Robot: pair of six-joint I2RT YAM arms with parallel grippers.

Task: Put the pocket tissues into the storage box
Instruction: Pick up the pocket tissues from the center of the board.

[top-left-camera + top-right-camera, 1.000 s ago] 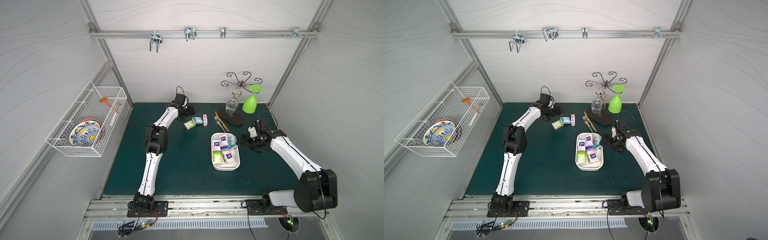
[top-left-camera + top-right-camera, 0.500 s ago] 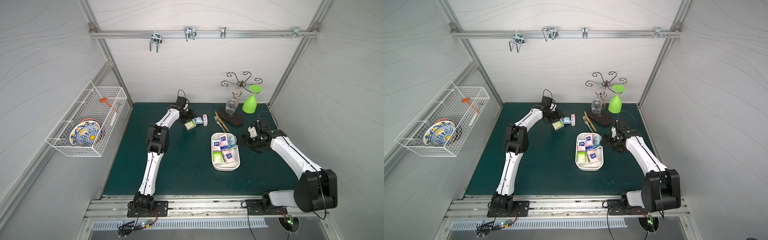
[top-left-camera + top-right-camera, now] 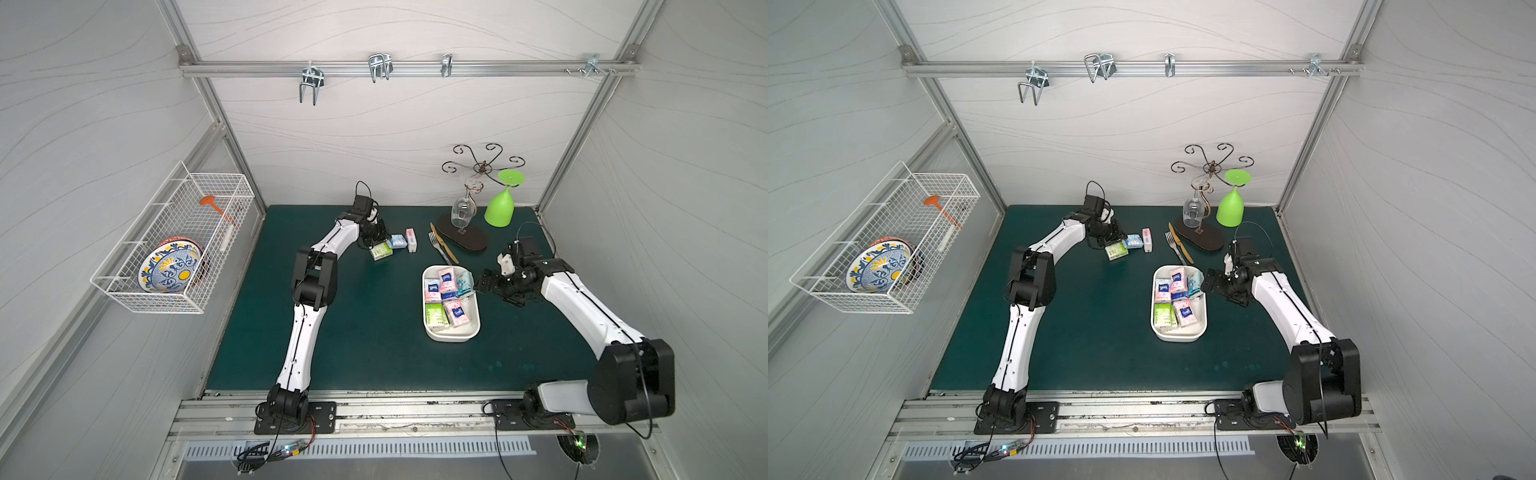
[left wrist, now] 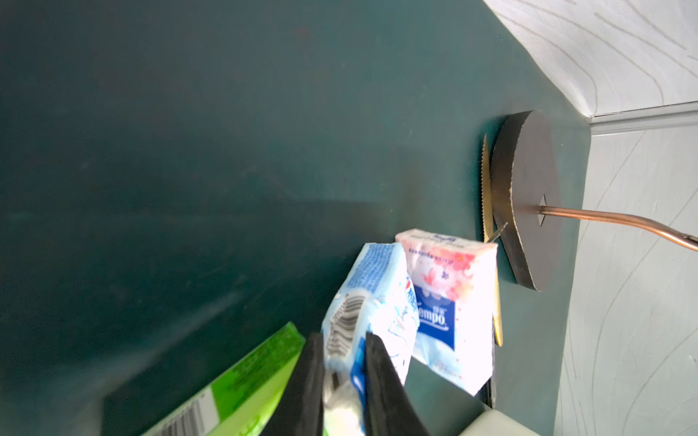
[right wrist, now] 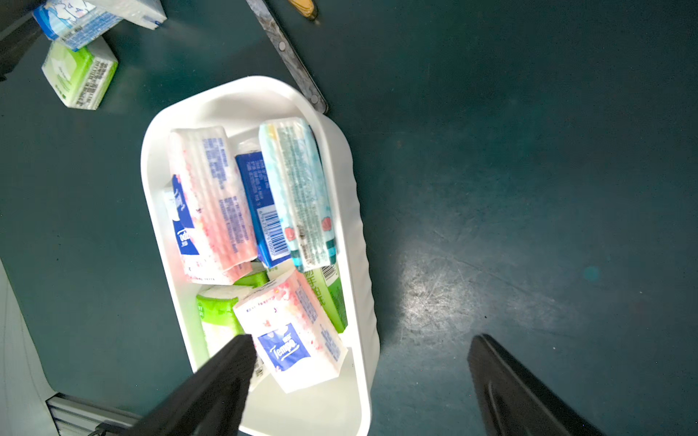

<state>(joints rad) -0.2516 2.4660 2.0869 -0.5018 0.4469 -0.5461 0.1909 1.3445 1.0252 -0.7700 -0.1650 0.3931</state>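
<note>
Shallow white plastic storage box (image 3: 452, 338) sits centre-right of frame on the dark green surface (image 3: 353, 332), with at least six pocket tissues (image 3: 457, 312) jumbled inside, likely dropped loose. Right fingers (image 5: 211, 389) are spread and empty at its right rim. Upper centre, three packs outside it: small green soft pack (image 3: 381, 251), pink soft pack (image 3: 411, 240), and light-blue soft pack (image 3: 398, 241) pinched by left fingers (image 4: 381, 385), probably for carry-over.

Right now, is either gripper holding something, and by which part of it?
The left gripper pinches the light blue tissue pack at its barcode end. The right gripper is open and holds nothing.
</note>
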